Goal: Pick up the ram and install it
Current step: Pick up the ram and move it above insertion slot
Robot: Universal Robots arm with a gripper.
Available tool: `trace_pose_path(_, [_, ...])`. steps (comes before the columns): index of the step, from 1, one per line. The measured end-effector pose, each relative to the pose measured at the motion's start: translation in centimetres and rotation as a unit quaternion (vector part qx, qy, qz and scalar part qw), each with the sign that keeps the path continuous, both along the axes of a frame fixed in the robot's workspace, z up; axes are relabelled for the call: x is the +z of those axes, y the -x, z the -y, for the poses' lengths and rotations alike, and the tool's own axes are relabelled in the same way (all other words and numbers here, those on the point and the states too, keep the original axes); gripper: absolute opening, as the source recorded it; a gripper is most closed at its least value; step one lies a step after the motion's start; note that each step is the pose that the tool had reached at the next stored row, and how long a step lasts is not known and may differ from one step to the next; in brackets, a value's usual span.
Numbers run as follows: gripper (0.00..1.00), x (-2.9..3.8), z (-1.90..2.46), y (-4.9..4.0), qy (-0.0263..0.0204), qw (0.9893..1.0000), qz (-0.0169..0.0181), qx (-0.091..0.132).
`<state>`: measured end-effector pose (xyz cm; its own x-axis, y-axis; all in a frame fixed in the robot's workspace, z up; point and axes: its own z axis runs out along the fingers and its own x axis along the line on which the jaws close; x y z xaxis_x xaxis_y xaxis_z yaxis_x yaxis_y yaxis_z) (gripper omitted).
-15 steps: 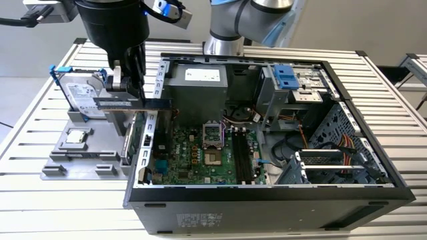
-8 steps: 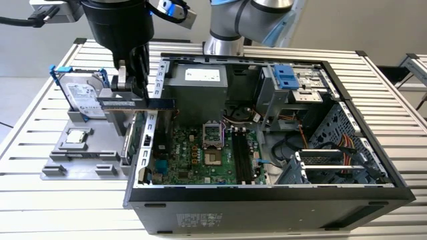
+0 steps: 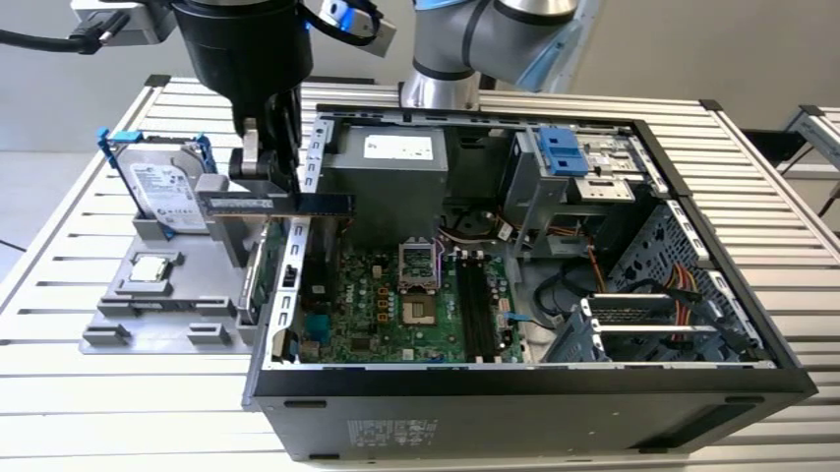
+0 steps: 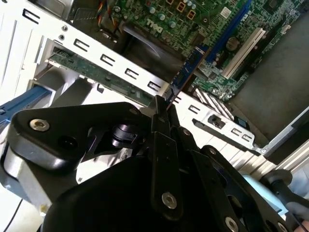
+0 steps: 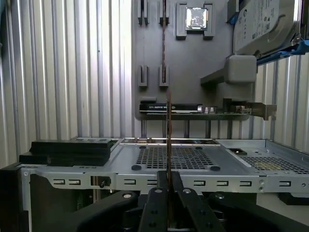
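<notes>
My gripper (image 3: 267, 187) is shut on the ram (image 3: 315, 204), a thin dark strip held level and edge-up. It hangs over the open computer case's wall (image 3: 305, 177), on the exterior view's left, between the grey parts tray (image 3: 118, 329) and the motherboard (image 3: 381, 315). The black memory slots (image 3: 473, 310) lie lower and toward the exterior view's right, apart from the ram. In the first wrist view the ram (image 5: 168, 125) shows edge-on, rising from the gripper (image 5: 168, 181). In the second wrist view the ram (image 4: 190, 67) sticks out past the gripper (image 4: 161, 104) toward the motherboard (image 4: 203, 19).
On the tray stand a hard drive (image 3: 164, 197), a square silver chip (image 3: 151, 267) and a green card with a metal bracket (image 5: 193, 108). Inside the case are the power supply (image 3: 388, 167), a drive cage (image 3: 577, 162) and loose cables (image 3: 630, 280).
</notes>
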<state>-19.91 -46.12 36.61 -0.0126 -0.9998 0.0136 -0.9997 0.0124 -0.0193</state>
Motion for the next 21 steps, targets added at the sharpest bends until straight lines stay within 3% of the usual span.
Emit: trace_pose_path(21, [0.00, 0.00, -0.08, -1.41, 0.0000, 1.0000, 0.0000, 0.000])
